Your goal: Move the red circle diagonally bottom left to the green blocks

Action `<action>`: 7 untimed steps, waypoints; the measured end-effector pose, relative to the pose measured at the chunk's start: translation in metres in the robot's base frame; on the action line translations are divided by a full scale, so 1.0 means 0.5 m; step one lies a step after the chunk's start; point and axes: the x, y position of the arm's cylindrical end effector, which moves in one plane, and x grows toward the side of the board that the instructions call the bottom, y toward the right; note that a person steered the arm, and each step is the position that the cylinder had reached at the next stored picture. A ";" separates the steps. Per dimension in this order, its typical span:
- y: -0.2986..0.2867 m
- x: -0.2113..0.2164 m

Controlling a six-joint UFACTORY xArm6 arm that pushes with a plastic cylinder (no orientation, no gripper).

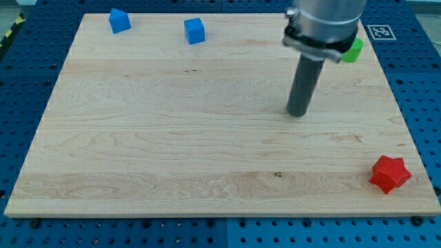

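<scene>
Nearest the view's bottom edge sits a red star-shaped block (390, 173), close to the bottom right corner of the wooden board (172, 151); no red circle shows anywhere, so the task's thing is either hidden behind the arm's housing or out of view, and I cannot tell which. My tip (298, 114) stands on bare wood right of the board's centre, well apart from every block and touching nothing; being a plain rod, it has no way to open or close and has hold of nothing. One green block (353, 50) peeks out at the view's top right, partly hidden behind the arm, its shape unclear. Two blue blocks lie along the top edge, a blue block (119, 21) towards the left corner and a blue cube (195, 30) to its right. Judging by its neighbours, the red circle should be small, light, rigid and quick to slide on smooth wood; a round side would tend to slip off the rod, so contact should be square on the side opposite the intended travel.
</scene>
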 end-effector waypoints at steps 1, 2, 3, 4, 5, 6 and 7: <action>0.138 -0.051; 0.320 -0.051; 0.410 -0.052; 0.415 -0.107; 0.386 -0.252; 0.331 -0.401; 0.266 -0.503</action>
